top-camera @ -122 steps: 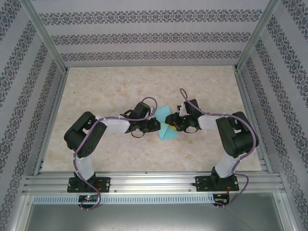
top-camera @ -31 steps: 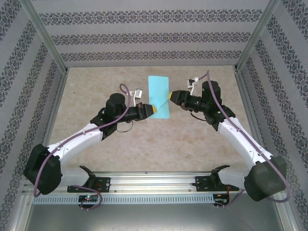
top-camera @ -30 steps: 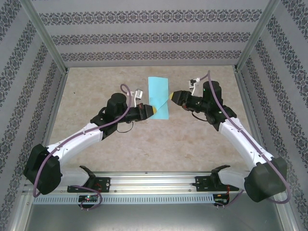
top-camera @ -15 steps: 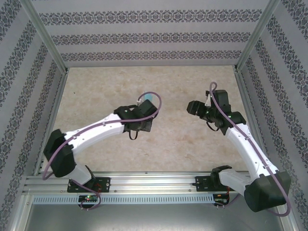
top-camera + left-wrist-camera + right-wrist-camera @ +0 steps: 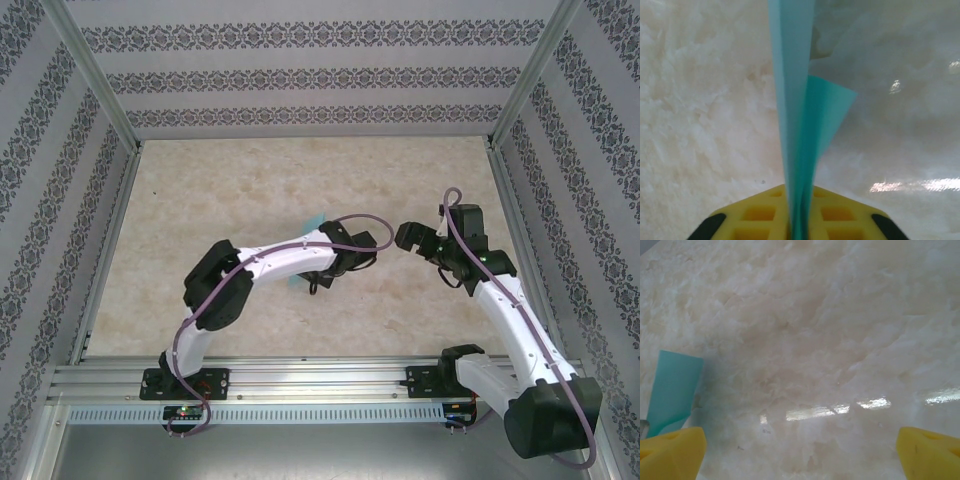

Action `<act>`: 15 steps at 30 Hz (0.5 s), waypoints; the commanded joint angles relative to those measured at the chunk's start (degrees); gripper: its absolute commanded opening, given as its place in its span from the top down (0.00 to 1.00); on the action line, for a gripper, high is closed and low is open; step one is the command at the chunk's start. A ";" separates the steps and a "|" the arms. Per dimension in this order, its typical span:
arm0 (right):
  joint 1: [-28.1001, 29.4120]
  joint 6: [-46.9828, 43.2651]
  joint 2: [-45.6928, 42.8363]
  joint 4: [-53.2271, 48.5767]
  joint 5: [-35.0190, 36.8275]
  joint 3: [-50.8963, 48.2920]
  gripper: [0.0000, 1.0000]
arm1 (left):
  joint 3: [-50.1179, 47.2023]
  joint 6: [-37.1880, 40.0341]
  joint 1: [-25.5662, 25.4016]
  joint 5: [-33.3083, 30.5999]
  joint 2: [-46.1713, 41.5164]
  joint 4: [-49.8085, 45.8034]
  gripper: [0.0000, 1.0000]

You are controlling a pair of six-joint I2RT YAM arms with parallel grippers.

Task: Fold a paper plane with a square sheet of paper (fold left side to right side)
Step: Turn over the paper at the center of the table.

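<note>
The pale marbled tabletop [image 5: 230,190] spans the cell floor. Over its middle the left arm [image 5: 280,262] stretches across, and the left gripper [image 5: 800,189] has its yellow fingers [image 5: 760,212] pressed onto the folded turquoise sheet of paper [image 5: 792,100], pinching it edge-on above the tabletop. Right of the tabletop's middle, the right gripper [image 5: 801,445] hovers, fingers [image 5: 670,450] spread wide, holding nothing.

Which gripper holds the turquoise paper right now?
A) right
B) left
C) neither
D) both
B: the left wrist view shows the turquoise paper pinched edge-on in the left gripper; the right gripper stands wide open with nothing between its jaws.
</note>
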 commanded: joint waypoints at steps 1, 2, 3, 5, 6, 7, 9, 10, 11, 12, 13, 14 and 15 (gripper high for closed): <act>-1.67 -0.64 -1.09 -0.17 1.28 -1.61 0.02 | 4.88 -0.77 -1.12 1.90 4.09 -4.94 0.80; -2.37 -0.55 -1.19 -0.39 1.45 -2.09 0.02 | 5.91 -0.39 -1.30 2.95 5.20 -4.62 0.77; -2.99 -0.29 -1.23 -0.41 1.22 -2.57 0.02 | 6.56 -0.04 -1.37 4.24 5.79 -3.98 0.75; -4.08 0.17 -1.49 -0.29 0.96 -3.58 0.02 | 7.12 1.17 -1.44 7.81 6.45 -1.17 0.68; -4.48 0.34 -1.59 -0.16 0.84 -4.06 0.02 | 7.13 1.52 -1.44 9.40 6.42 0.12 0.66; -5.02 0.50 -1.73 0.08 0.41 -4.51 0.02 | 7.02 1.96 -1.44 10.96 6.16 1.62 0.62; -5.93 0.74 -1.93 0.82 -1.06 -5.26 0.02 | 6.91 2.65 -1.43 13.65 5.29 4.21 0.57; -6.24 0.84 -1.97 1.03 -1.57 -5.47 0.02 | 6.75 2.97 -1.35 14.55 4.87 5.37 0.54; -6.41 1.04 -1.96 1.28 -2.08 -5.63 0.02 | 6.53 3.39 -1.30 15.80 4.16 6.61 0.51; -6.50 1.07 -1.86 1.57 -2.59 -5.80 0.02 | 6.22 3.71 -1.26 16.80 3.34 7.82 0.49; -6.59 1.21 -1.87 2.00 -3.26 -5.95 0.02 | 5.80 3.92 -1.26 17.58 2.53 9.03 0.46; -6.59 1.25 -1.74 2.63 -4.28 -6.21 0.02 | 4.97 4.24 -1.06 18.99 1.42 10.84 0.43; -6.59 1.40 -1.54 3.28 -5.38 -6.50 0.02 | 3.85 4.40 -0.79 20.38 0.02 12.61 0.42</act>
